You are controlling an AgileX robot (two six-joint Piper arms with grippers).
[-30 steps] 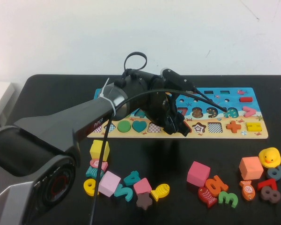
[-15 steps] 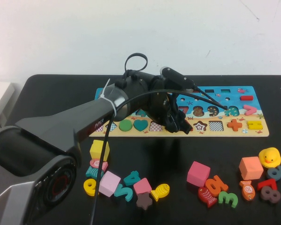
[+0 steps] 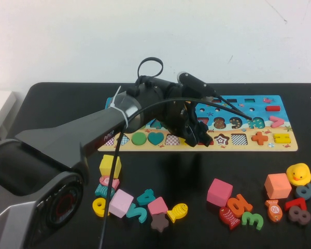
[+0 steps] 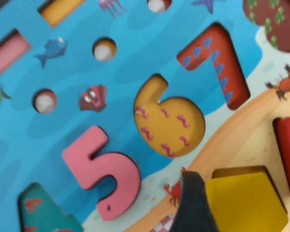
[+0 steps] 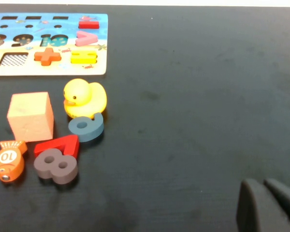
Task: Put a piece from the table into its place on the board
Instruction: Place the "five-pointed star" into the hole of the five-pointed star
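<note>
Fingers of my left gripper (image 3: 198, 136) stand apart now, where a second ago they were narrower around the piece. One dark pad (image 4: 193, 203) shows in the left wrist view, touching the near edge of the yellow pentagon (image 4: 244, 200) without clamping it. Right under the gripper, the pentagon lies low inside its pentagon cut-out (image 4: 241, 172), whose rim shows along its far edge, just beside the red triangle (image 4: 287, 145). I judge the piece released and seated, so the placing looks done and only the withdrawal is left. Further out on the board (image 3: 280, 146), the orange 6 (image 4: 169, 121) and red 7 (image 4: 217, 60) slots are empty and the pink 5 (image 4: 104, 171) sits in its slot. My right gripper (image 5: 268, 205) hangs parked over bare table (image 5: 193, 96), well away from the board, its fingers together and holding nothing.
</note>
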